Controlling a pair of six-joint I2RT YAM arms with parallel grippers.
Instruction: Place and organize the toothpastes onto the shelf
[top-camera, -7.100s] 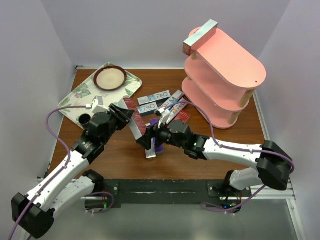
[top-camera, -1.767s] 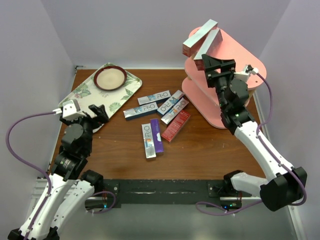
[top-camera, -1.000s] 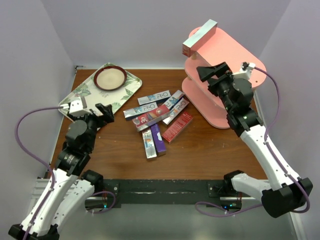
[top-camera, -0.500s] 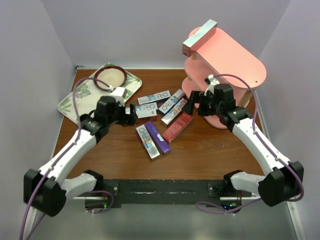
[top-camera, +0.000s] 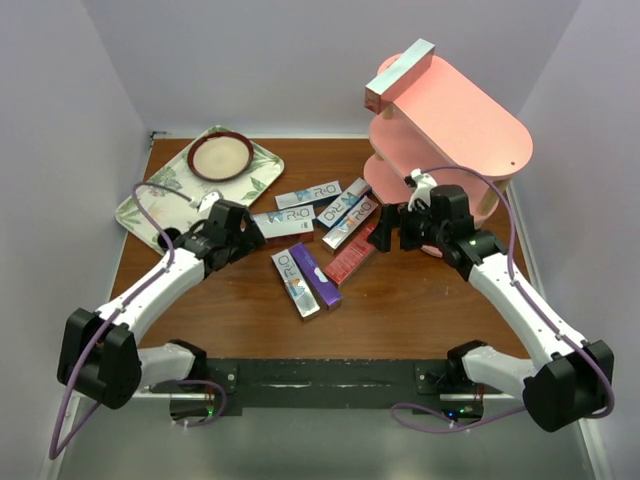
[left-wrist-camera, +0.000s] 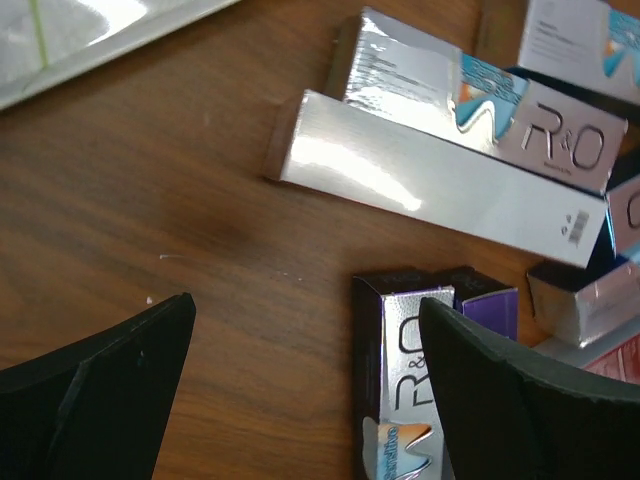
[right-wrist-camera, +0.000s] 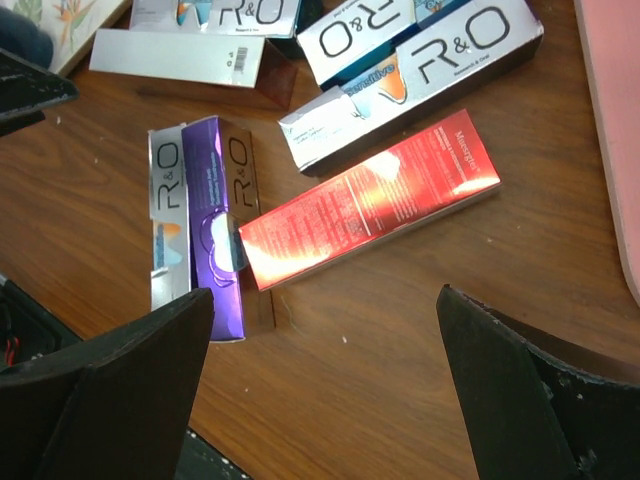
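Note:
The pink shelf (top-camera: 455, 135) stands at the back right with one silver toothpaste (top-camera: 400, 75) lying across its top board. Several toothpastes lie loose mid-table: silver ones (top-camera: 308, 194) (top-camera: 294, 282), a purple one (top-camera: 320, 277) and a red one (top-camera: 350, 262). My left gripper (top-camera: 247, 233) hangs open low over the wood, left of the pile. In the left wrist view it (left-wrist-camera: 305, 390) is empty, with a silver box (left-wrist-camera: 405, 400) by its right finger. My right gripper (top-camera: 385, 232) is open above the table, just right of the red box (right-wrist-camera: 370, 210), holding nothing (right-wrist-camera: 320, 390).
A leaf-patterned tray (top-camera: 150, 195) with a round bowl (top-camera: 220, 155) sits at the back left, a small dark cup (top-camera: 170, 238) on its near corner. The shelf's lowest board (right-wrist-camera: 615, 100) lies close to my right gripper. White walls enclose the table.
Both arms have come down from raised poses to the pile of boxes. In the last half second the left gripper drew slightly back left. Both jaws stayed open and empty.

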